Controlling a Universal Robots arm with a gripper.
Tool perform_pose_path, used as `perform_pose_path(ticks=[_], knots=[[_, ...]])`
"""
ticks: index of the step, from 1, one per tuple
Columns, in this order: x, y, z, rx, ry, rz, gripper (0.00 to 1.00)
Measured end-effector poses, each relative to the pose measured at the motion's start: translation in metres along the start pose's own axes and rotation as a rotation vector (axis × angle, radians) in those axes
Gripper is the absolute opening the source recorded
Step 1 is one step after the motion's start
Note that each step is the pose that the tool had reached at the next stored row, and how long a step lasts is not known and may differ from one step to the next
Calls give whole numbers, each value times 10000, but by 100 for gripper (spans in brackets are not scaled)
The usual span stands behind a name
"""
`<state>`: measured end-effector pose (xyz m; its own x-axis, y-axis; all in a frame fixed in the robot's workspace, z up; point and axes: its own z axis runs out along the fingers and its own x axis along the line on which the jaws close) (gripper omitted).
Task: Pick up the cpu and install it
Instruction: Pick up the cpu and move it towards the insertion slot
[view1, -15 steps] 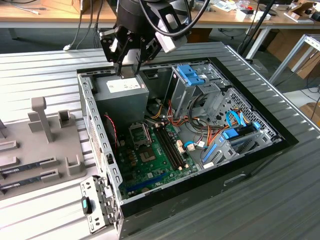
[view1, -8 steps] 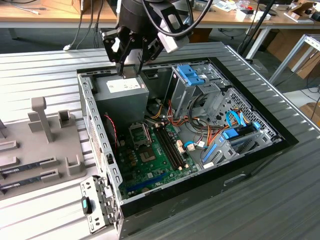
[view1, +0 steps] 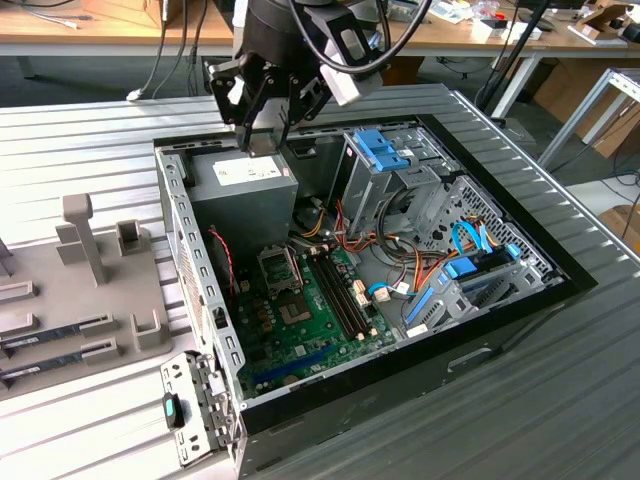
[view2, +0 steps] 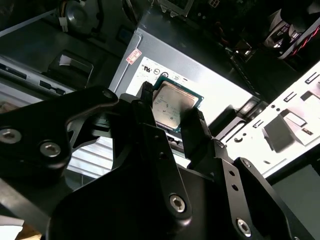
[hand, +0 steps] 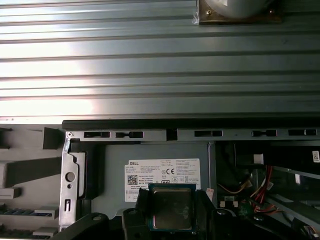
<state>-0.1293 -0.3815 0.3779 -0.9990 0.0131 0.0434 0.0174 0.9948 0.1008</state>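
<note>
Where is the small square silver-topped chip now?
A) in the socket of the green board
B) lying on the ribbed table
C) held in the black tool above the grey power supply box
C: in both wrist views the small square silver-topped cpu sits pinched in the black tool, over the grey power supply box.

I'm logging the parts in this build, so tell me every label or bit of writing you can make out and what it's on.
White label on the grey power supply: rows of fine print and marks, too small to read.
Red-and-white sticker on the same power supply: blurred.
Lid of the cpu, held in the end effector: engraving too faint to read.
</note>
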Motion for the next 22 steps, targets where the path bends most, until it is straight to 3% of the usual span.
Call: perform_pose_path(ticks=[22], knots=[[-174, -1, 11, -1, 0, 0, 47]])
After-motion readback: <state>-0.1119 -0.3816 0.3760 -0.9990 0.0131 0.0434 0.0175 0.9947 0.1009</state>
